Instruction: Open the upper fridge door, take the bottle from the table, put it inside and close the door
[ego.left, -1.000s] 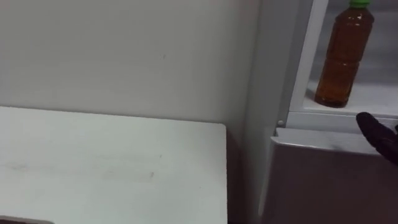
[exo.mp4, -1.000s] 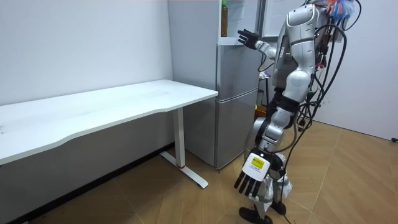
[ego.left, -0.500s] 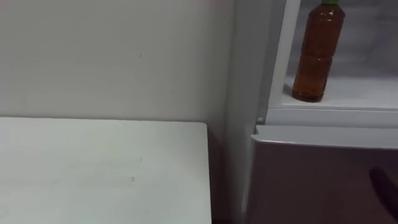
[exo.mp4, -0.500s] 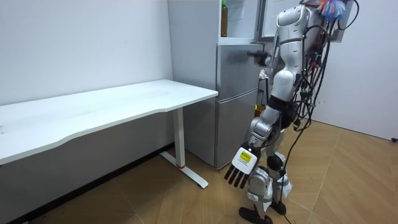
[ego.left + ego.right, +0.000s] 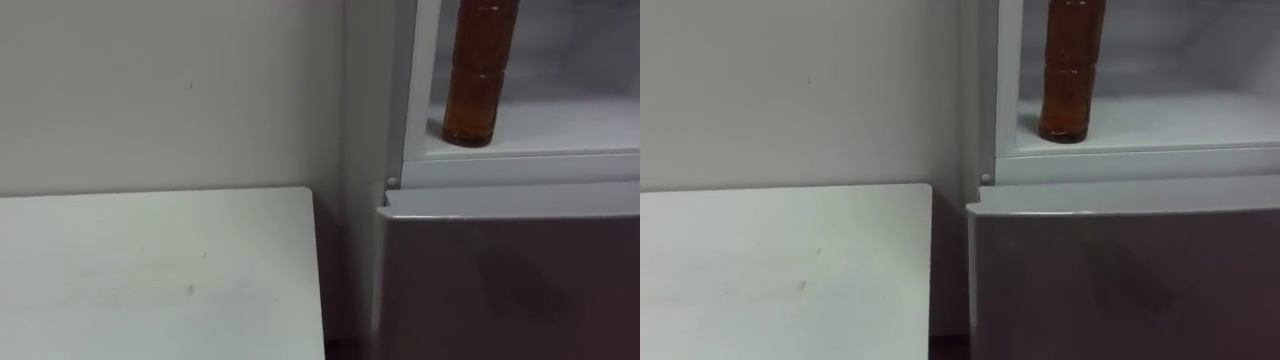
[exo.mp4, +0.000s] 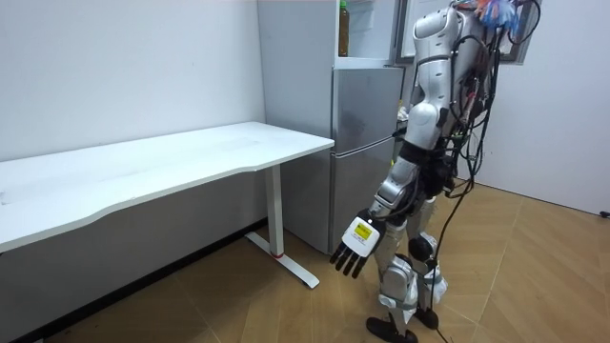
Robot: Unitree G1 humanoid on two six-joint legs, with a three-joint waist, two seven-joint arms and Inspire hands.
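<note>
A brown bottle [image 5: 480,80] of tea stands upright on the white shelf [image 5: 540,125] of the upper fridge compartment, near its left edge, with its cap cut off by the top of the eye views. In the room view the bottle [image 6: 343,29] shows at the top of the grey fridge [image 6: 367,143], whose upper door stands open. I stand close in front of the fridge. My left hand [image 6: 354,253] hangs low beside my leg, fingers straight, holding nothing.
The closed lower fridge door [image 5: 510,280] fills the lower right of the eye views. A white table [image 5: 150,270] stands against the wall just left of the fridge. In the room view, wooden floor [image 6: 534,276] lies behind me.
My right hand has dropped from the fridge shelf edge and left the eye views. The head camera has swung right and closer, so the bottle sits further left. My left arm swung forward.
</note>
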